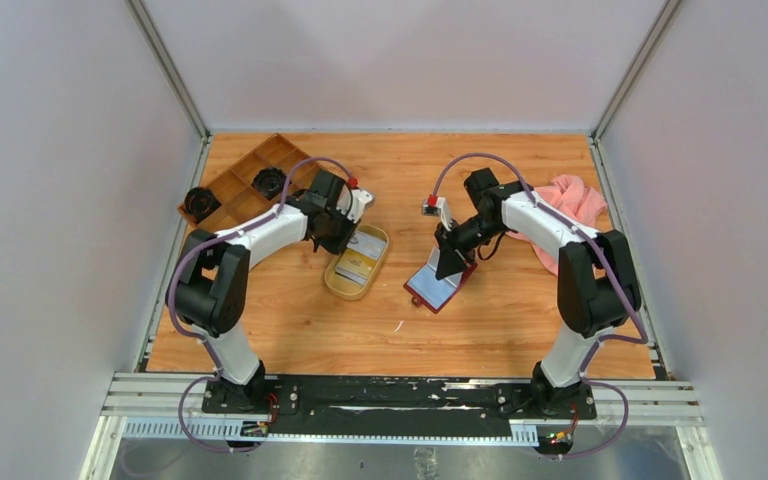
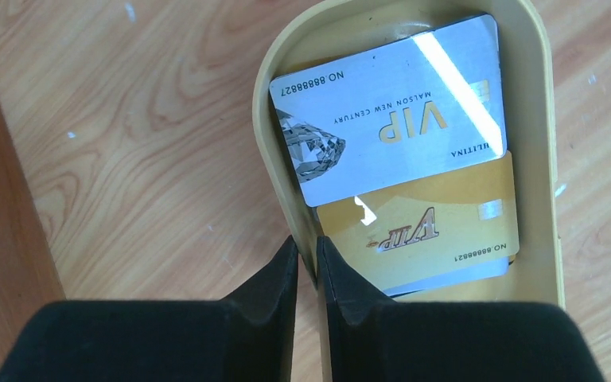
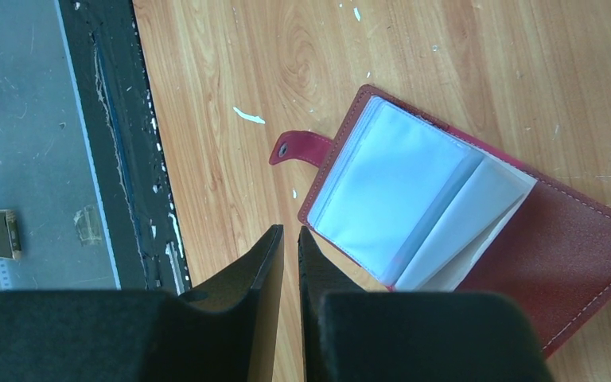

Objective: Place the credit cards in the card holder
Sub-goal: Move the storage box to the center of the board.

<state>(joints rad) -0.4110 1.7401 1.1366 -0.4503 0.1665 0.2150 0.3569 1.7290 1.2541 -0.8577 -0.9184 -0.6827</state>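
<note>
Lying open on the wooden tabletop [image 1: 290,330], the dark red leather-like folding card holder [image 3: 557,239] shows its clear sleeves and snap tab. The right claw [image 3: 290,232] hangs just beside its edge, fingers almost pressed together on nothing. Farther left, the left claw [image 2: 307,240] pinches the rim of the oval tan tray [image 2: 542,119], where the silver and gold plastic credit cards [image 2: 398,119] lie stacked. Beyond sit a brown compartmented wooden box [image 1: 245,185] and a pink cloth [image 1: 575,198].

Left arm [image 1: 260,232] and right arm [image 1: 550,222] match: white links, black joints, lilac cable [image 1: 182,268] along each, black wedge fingers [image 2: 262,290]
</note>
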